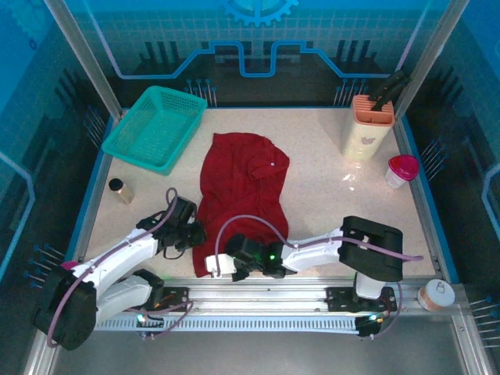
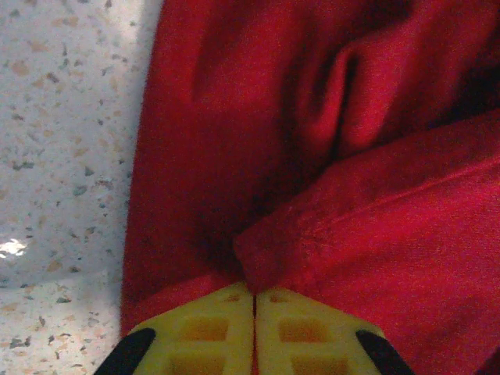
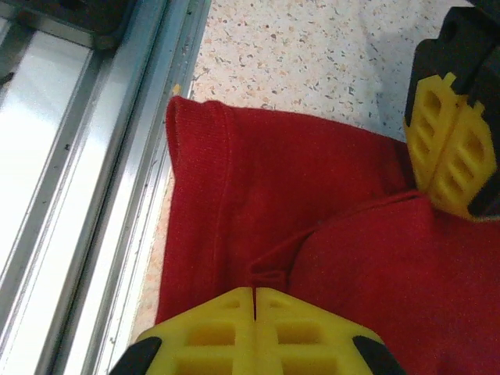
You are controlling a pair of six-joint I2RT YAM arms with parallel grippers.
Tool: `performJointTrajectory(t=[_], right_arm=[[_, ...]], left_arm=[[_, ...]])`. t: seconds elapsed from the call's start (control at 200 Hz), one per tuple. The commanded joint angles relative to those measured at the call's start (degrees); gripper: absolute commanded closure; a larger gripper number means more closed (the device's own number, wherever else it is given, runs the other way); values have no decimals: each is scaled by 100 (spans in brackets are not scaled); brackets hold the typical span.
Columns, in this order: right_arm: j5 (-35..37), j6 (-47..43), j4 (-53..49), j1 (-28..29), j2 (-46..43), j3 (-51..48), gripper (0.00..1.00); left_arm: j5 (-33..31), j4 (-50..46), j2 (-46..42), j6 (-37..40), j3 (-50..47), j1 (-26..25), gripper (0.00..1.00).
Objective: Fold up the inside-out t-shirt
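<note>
The inside-out t-shirt point(image 1: 241, 183) is dark red and lies lengthwise down the middle of the table, with a small white tag point(image 1: 269, 165) showing near its far end. My left gripper point(image 1: 198, 233) sits at the shirt's near left edge. Its yellow jaws point(image 2: 255, 293) are shut on a folded corner of the t-shirt point(image 2: 367, 226). My right gripper point(image 1: 217, 264) is at the near hem beside the rail, shut point(image 3: 255, 291) on a small pucker of the t-shirt point(image 3: 312, 195). The left gripper's yellow fingers point(image 3: 445, 148) press on the cloth in the right wrist view, at the upper right.
A teal basket point(image 1: 156, 126) stands at the back left and an orange holder point(image 1: 367, 125) with a dark handle at the back right. A pink-lidded cup point(image 1: 401, 170) is at the right and a small cylinder point(image 1: 120, 190) at the left. A metal rail point(image 3: 94, 156) runs along the near edge.
</note>
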Motion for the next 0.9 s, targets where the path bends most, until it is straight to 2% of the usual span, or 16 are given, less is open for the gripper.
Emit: performJointTrajectory(t=[0.0, 0.175, 0.325, 0.48, 0.615, 0.665, 0.786, 0.896], right_arm=[[-192, 311, 214, -95, -453, -153, 100], [-953, 775, 314, -372, -1091, -258, 100], [-1424, 1104, 456, -636, -1230, -284, 100], [-1822, 997, 610, -709, -1308, -437, 100], [-3026, 205, -190, -689, -1559, -289, 100], [-2693, -185, -582, -540, -1604, -258, 100], [-1189, -1414, -1413, -20, -1247, -175, 100], [-811, -1689, -1342, 422, -783, 89, 99]], left_arm=[[-21, -222, -159, 121, 374, 45, 98], [-38, -496, -588, 121, 643, 50, 100], [-54, -496, -793, 121, 723, 54, 100], [-103, -412, -712, 95, 670, 72, 100], [-53, -77, -440, 8, 404, 301, 100], [63, -64, -337, -3, 374, 466, 100], [54, 60, -306, 82, 233, 674, 100], [-13, 11, -334, 144, 180, 813, 100]])
